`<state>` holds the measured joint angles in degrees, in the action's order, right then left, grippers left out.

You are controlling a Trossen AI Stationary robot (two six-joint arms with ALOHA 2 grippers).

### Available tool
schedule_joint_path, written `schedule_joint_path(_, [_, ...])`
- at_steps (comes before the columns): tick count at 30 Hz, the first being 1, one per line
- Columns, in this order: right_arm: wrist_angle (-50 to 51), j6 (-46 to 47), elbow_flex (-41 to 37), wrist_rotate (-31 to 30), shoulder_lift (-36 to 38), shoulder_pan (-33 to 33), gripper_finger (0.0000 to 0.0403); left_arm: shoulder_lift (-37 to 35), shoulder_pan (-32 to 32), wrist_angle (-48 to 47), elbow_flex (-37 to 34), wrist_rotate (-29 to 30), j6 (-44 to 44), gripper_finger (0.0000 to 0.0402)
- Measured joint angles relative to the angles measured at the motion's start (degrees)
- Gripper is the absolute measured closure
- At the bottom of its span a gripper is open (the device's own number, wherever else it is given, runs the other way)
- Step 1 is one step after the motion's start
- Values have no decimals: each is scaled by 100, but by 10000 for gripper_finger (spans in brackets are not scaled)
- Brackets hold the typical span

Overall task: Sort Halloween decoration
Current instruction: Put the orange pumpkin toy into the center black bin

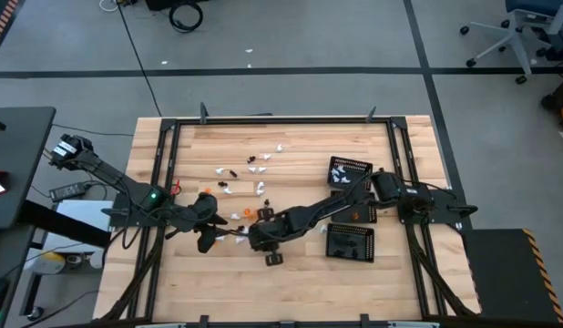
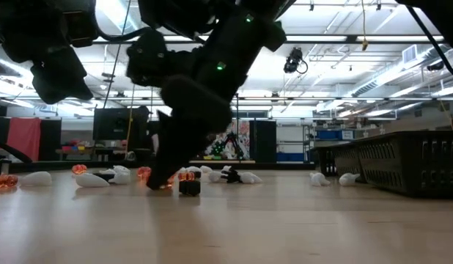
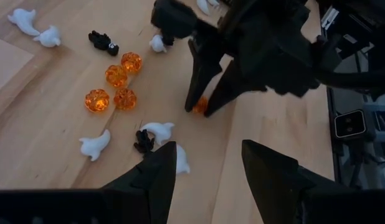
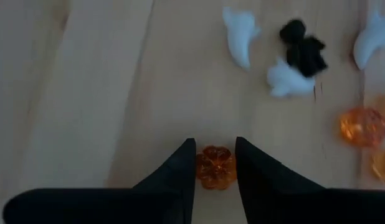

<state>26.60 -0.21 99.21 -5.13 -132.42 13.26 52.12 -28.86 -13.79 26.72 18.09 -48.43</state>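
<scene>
An orange pumpkin (image 4: 216,167) sits on the desk (image 1: 291,273) between the right gripper's (image 4: 215,163) fingers, which are closed down onto its sides; it appears pinched but not lifted. The trinket is round, glossy and tiny, so I judge the likeliest failure is that it squirts out of the tips as the arm rises, or rolls off across the wood. A tilted lift could also drag the tips along the desk.

Other pumpkins (image 3: 116,86) lie in a cluster near by, with white ghosts (image 3: 96,144) and black pieces (image 3: 103,42) scattered around. The left gripper (image 3: 207,163) hovers just beside the right one, fingers apart and holding nothing. The two arms are close enough that a sideways swing by either could knock them together or sweep trinkets away.

The black trays (image 1: 350,241) stand well apart, on the right arm's side, so the carry is long for so small a hold.

From overhead the pumpkin is hidden under the arm. In the low view dark arm bulk blocks the contact point, and the middle tray appears to take orange.
</scene>
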Motion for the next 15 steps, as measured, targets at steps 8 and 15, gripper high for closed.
schedule_joint_path(8, [1169, -272, -10, -82, 426, -68, 311, 0, 4, -93, 0, 2, 16, 209])
schedule_joint_path(15, [2508, -455, -8, -80, 1039, -71, 328, 0, 7, -126, 0, 2, 16, 209])
